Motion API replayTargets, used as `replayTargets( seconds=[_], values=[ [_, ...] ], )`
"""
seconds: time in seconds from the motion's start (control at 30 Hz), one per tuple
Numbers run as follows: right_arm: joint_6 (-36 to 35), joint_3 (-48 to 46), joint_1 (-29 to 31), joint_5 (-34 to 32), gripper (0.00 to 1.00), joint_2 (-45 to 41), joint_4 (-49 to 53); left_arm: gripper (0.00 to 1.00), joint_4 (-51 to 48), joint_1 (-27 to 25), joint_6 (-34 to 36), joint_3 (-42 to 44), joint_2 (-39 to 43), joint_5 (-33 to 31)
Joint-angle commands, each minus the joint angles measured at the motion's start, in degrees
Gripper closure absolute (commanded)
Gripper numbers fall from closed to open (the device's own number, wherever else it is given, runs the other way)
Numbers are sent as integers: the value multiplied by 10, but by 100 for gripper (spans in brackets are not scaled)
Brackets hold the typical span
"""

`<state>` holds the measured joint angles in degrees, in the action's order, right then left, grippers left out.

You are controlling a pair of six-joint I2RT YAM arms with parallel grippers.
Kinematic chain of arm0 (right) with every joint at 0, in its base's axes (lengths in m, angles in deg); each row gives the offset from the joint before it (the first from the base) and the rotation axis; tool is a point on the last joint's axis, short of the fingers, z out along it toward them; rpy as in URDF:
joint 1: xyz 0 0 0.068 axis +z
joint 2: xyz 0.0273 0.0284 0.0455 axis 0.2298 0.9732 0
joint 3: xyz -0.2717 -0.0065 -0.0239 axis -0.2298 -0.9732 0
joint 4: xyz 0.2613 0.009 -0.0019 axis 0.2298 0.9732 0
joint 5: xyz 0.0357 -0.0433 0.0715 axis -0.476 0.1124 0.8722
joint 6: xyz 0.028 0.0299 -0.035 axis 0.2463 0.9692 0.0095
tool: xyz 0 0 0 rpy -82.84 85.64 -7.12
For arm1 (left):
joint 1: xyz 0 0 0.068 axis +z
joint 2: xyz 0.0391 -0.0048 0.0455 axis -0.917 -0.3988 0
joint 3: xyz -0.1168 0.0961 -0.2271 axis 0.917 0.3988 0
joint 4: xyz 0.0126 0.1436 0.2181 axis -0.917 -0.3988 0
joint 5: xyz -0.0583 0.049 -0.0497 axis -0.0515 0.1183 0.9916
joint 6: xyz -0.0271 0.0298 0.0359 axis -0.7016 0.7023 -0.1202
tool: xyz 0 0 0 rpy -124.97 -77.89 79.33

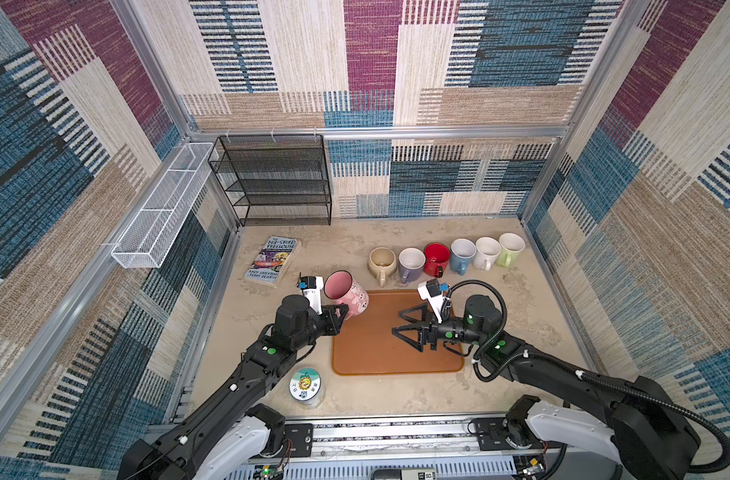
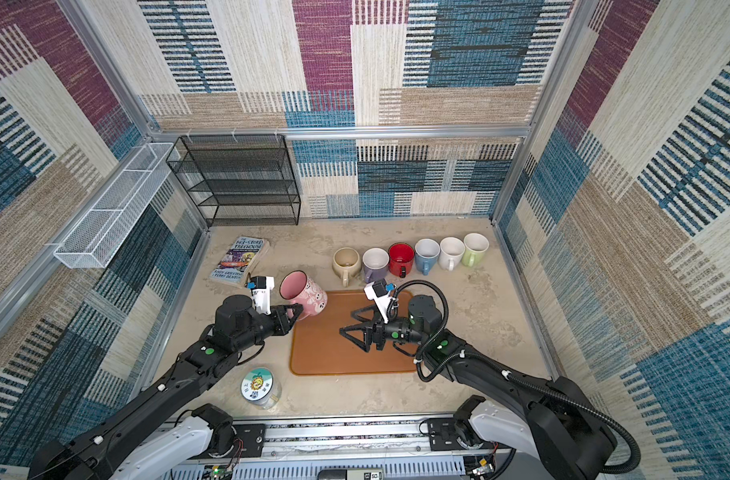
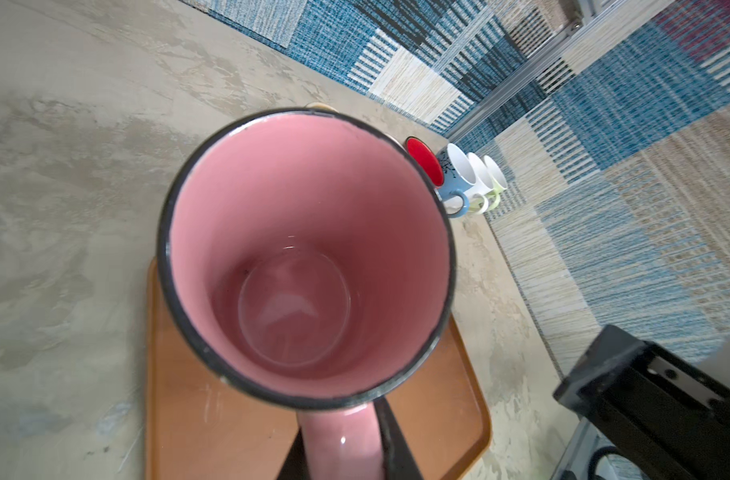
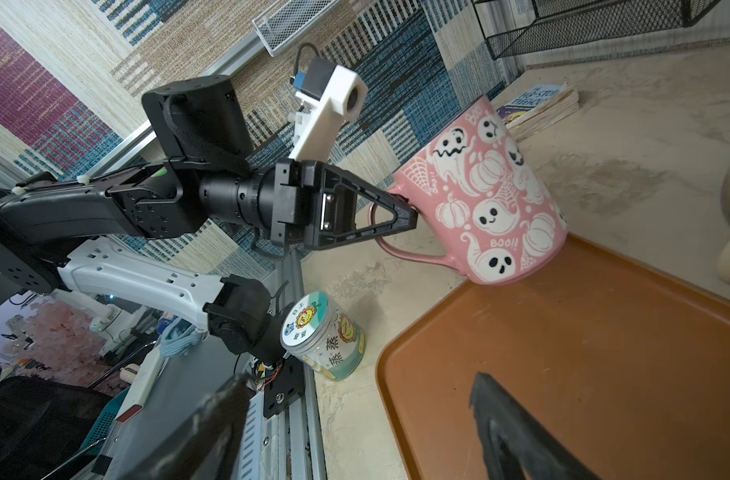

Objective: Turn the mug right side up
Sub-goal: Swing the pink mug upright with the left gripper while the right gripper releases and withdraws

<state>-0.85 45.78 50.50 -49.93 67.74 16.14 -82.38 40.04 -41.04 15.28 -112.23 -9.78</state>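
One pink mug (image 1: pixel 346 294) is seen in both top views at the far left corner of the brown tray (image 1: pixel 376 357), tilted, with its open mouth turned upward and its base toward the tray. It is gripped from its near side by the left gripper (image 1: pixel 344 311), whose jaws are drawn close together. The right gripper (image 1: pixel 396 323) is held over the middle of the tray, well apart from the mug, with its jaws spread wide and nothing between them. A row of six mugs (image 1: pixel 436 259) is stood upright beyond the tray. In the left wrist view the mug's pink inside (image 3: pixel 305 257) is looked into directly, and its handle (image 3: pixel 342 440) is seen with a dark finger (image 3: pixel 391 434) pressed against one side. In the right wrist view the left gripper (image 4: pixel 409 216) is shown pinching the handle loop (image 4: pixel 413 254), and the ghost-printed mug (image 4: pixel 492 199) is seen leaning, its base edge down at the tray (image 4: pixel 562 353) corner; whether the two are touching cannot be told. The right gripper's fingers (image 4: pixel 508 428) are seen spread apart above the tray.
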Motion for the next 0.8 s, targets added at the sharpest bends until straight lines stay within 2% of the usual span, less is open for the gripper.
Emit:
replayTargets(
  seconds=[0.0,0.17,0.5,0.67,0.77],
  values=[
    [-25,-1,1,-10,11,-12,14,100,-19,2,36,-35,-11,-33],
    [-41,-15,0,-24,0,-32,17,100,-92,7,63,-92,-40,-49],
    [-41,-47,1,-75,0,-74,38,100,-150,19,105,-169,-99,-69],
    [-53,-57,0,-86,0,-90,51,100,-143,24,130,-193,-136,-77],
    [-58,-63,1,-88,0,-98,49,100,-124,34,137,-196,-156,-61]
  ],
)
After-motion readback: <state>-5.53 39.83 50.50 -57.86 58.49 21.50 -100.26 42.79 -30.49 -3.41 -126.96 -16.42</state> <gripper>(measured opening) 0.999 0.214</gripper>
